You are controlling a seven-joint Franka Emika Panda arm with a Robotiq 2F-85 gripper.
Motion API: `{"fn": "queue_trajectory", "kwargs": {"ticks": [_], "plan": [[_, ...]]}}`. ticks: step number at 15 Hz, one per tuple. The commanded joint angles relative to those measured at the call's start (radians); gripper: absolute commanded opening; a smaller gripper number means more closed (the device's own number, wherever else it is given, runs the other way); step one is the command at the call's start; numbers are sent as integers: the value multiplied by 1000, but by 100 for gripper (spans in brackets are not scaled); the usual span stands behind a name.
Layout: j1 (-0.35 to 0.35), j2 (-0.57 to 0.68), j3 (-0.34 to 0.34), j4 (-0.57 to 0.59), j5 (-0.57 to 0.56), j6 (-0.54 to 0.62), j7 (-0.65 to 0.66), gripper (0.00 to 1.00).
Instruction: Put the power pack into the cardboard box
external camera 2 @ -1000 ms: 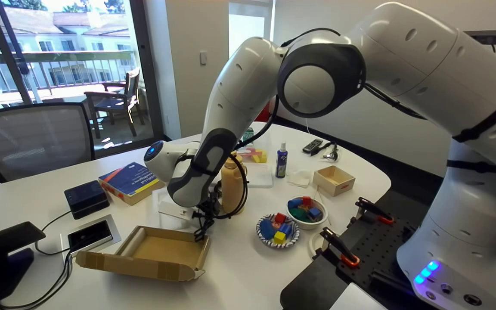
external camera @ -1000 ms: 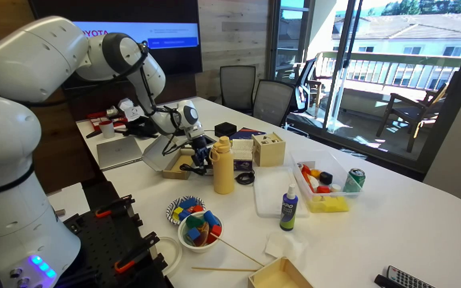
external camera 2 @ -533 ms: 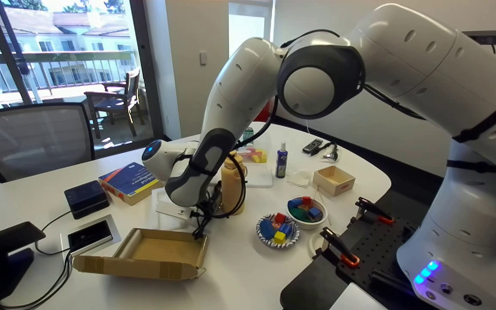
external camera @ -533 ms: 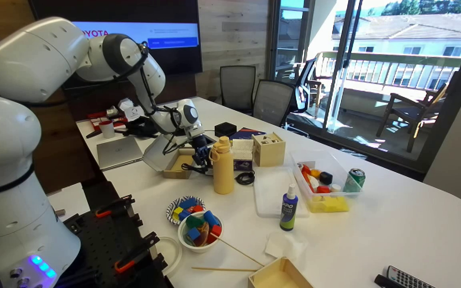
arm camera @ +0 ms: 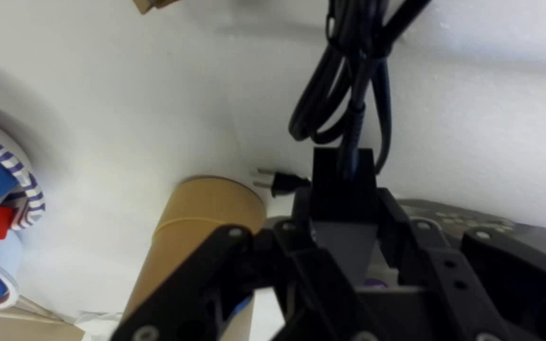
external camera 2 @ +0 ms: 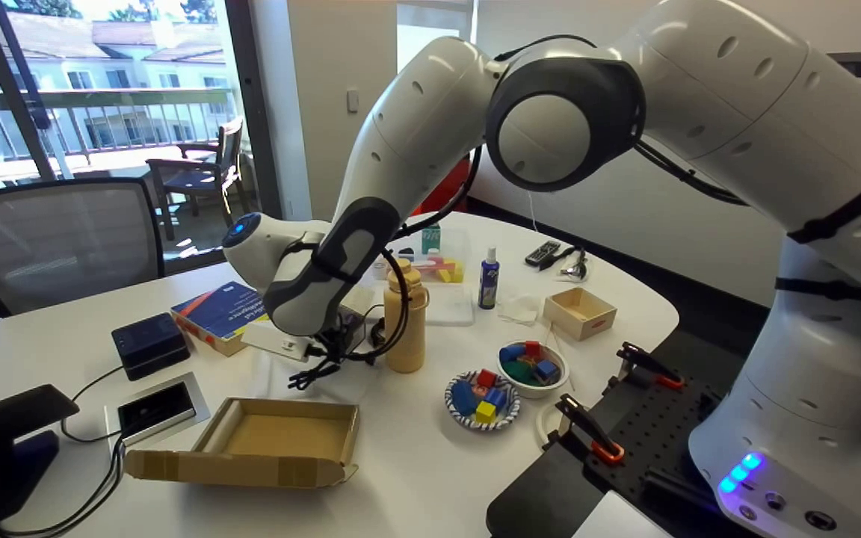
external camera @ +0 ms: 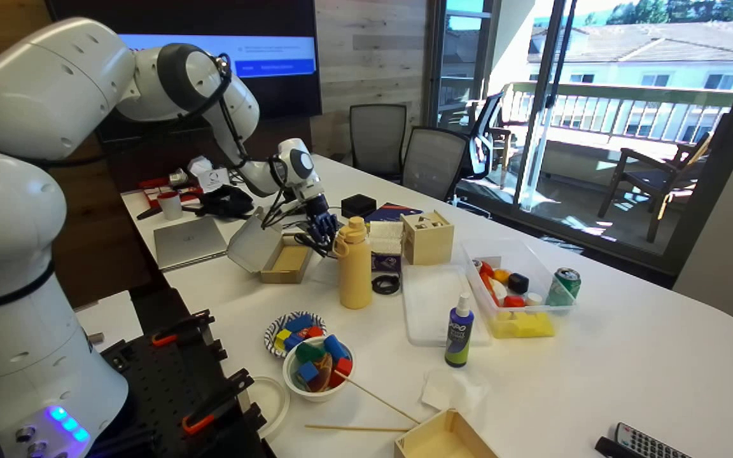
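Observation:
My gripper [arm camera: 344,208] is shut on the power pack [arm camera: 344,182], a black block with a bundled black cord [arm camera: 339,94] hanging from it. In the exterior views the pack is mostly hidden by the gripper [external camera: 322,228] [external camera 2: 337,340]; its cord loops [external camera 2: 315,373] hang above the table. The brown cardboard box [external camera 2: 244,469] lies open on the table with its flap splayed; it also shows in an exterior view [external camera: 282,275]. The gripper is beside the box, above the table and not over the box's inside. A box corner [arm camera: 152,4] shows at the wrist view's top edge.
The tall yellow bottle [external camera: 355,273] stands close beside the gripper [arm camera: 197,222]. A black plug [arm camera: 288,183] shows by the fingers. A pale wooden cube [external camera: 429,238], a coiled black cable [external camera: 385,284], a book [external camera 2: 225,314] and a striped bowl of blocks [external camera 2: 481,422] are around.
My gripper has risen with the power pack and shifted away from the bottle. The cord, earlier low by the box's edge, now hangs higher. The box has hardly moved.

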Motion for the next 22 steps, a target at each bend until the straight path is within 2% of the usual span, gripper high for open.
{"fn": "queue_trajectory", "kwargs": {"ticks": [1, 9, 15, 16, 17, 22], "plan": [[-3, -126, 45, -26, -9, -37, -62, 11], [-61, -290, 253, -73, 19, 35, -437, 11], [-170, -383, 430, -141, 117, 33, -742, 11], [-174, -401, 442, -149, 121, 18, -754, 11], [-137, -424, 399, -156, 145, 17, -765, 11], [-55, -529, 314, -184, 60, 18, -684, 11]]}}
